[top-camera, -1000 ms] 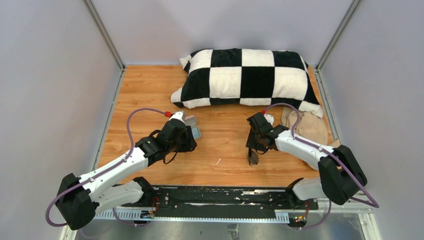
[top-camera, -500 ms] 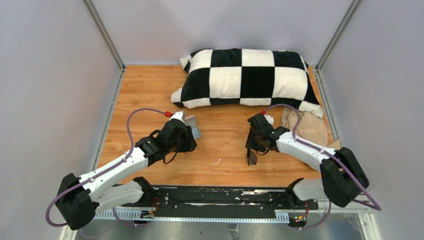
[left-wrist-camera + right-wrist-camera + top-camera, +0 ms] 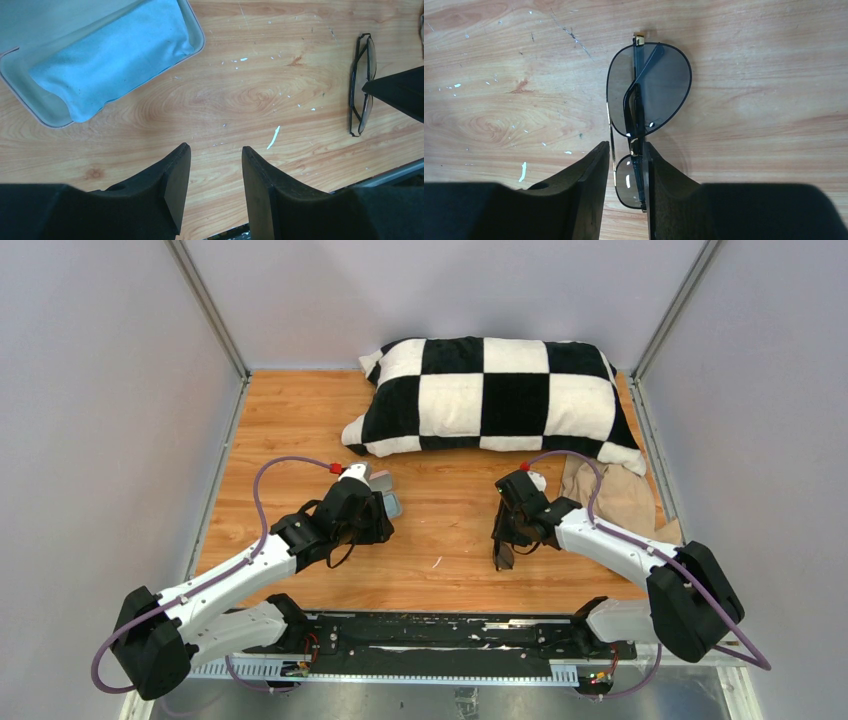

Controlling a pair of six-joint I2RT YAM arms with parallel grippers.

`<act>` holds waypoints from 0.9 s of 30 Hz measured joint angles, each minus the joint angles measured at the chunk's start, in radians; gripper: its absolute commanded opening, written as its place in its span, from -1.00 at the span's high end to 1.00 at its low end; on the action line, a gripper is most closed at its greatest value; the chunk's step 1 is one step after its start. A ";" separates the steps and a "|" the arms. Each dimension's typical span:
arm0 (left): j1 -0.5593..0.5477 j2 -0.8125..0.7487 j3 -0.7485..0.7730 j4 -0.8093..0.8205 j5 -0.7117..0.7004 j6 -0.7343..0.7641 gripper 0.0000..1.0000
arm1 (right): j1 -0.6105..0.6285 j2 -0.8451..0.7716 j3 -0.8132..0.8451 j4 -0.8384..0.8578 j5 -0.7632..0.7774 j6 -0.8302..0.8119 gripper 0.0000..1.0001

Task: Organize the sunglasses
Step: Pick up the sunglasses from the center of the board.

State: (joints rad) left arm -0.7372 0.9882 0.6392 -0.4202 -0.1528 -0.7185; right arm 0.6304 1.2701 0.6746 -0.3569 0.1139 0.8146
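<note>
The sunglasses (image 3: 649,95) lie folded, dark thin frame with tinted lenses, running away from my right gripper (image 3: 628,150). Its jaws stand narrowly around the near half: the right finger (image 3: 664,185) touches the folded arm, the left sits at the rim. In the top view the right gripper (image 3: 505,535) is just over the sunglasses (image 3: 502,556), near centre-right. They also show in the left wrist view (image 3: 361,85). My left gripper (image 3: 216,155) is open and empty above bare wood, beside the open grey case (image 3: 47,107) holding a light blue cloth (image 3: 110,55).
A black-and-white checked pillow (image 3: 490,395) lies along the back. A beige cloth (image 3: 615,495) lies at the right, behind the right arm. The case (image 3: 388,502) sits by the left wrist. A black rail (image 3: 450,635) runs along the front edge.
My right gripper has shifted slightly left, and the sunglasses moved left with it. The left arm has not moved.
</note>
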 measured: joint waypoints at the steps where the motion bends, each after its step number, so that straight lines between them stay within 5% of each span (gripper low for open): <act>1: 0.000 0.000 0.000 0.000 0.000 0.000 0.03 | 0.000 0.000 0.000 0.000 -0.001 0.000 0.31; 18: 0.000 0.000 0.000 0.000 0.000 -0.007 0.03 | 0.004 0.045 -0.010 0.063 -0.002 0.000 0.45; 27: 0.000 0.004 -0.012 0.000 0.000 -0.018 0.03 | 0.004 0.059 -0.004 0.085 -0.002 -0.005 0.80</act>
State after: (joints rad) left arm -0.7372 0.9920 0.6273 -0.4198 -0.1528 -0.7368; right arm 0.6346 1.3289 0.6708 -0.2718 0.1116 0.8093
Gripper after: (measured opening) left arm 0.486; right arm 0.261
